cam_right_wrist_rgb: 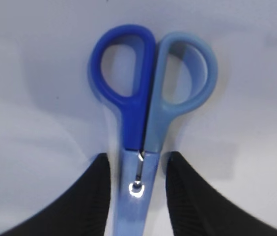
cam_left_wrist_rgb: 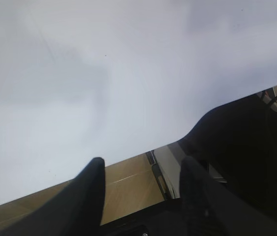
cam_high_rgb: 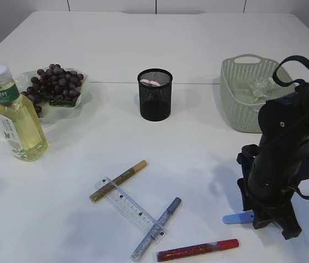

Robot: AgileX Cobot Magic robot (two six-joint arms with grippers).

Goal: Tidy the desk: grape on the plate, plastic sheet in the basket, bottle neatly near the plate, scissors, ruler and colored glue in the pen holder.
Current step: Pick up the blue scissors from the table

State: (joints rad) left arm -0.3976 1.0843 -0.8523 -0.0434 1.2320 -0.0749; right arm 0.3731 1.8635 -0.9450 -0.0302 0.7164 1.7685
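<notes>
I've got the right hand (cam_right_wrist_rgb: 137,196) down on the white tabletop (cam_high_rgb: 198,142) well in front of the pale green plastic basket (cam_high_rgb: 236,98), fingers straddling the pivot of the blue-handled scissors (cam_right_wrist_rgb: 148,98) but, as far as I can tell, not clamped on them yet. My worry is the fingers are at the pivot, so the heavier handles could swing or slip out on the lift. Left hand (cam_left_wrist_rgb: 141,189) is just hanging open off the tabletop edge, holding nothing.

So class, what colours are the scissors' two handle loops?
Dark blue and light blue scissors handles; right wrist view shows them best.
</notes>
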